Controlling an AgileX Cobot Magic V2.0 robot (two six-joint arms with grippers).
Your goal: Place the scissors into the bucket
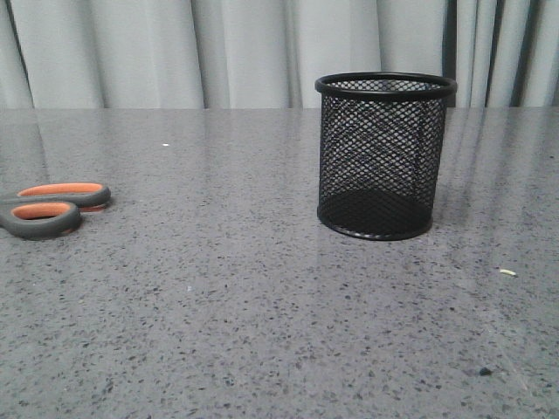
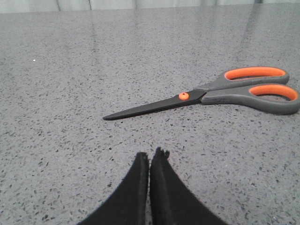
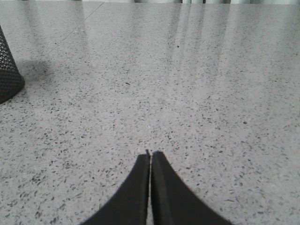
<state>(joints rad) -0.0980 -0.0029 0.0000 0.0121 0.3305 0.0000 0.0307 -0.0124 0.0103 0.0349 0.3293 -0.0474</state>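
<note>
The scissors (image 2: pixel 220 93) lie flat and closed on the grey speckled table; in the front view only their grey and orange handles (image 1: pixel 52 208) show at the left edge. The black wire-mesh bucket (image 1: pixel 383 155) stands upright right of centre, and its lower edge shows in the right wrist view (image 3: pixel 8 70). My left gripper (image 2: pixel 150 154) is shut and empty, short of the scissors' blades. My right gripper (image 3: pixel 150 153) is shut and empty over bare table, away from the bucket. Neither gripper shows in the front view.
The grey speckled table (image 1: pixel 218 288) reaches back to pale curtains (image 1: pixel 218 48). A small pale crumb (image 1: pixel 507 272) and a dark speck (image 1: pixel 485 372) lie at the front right.
</note>
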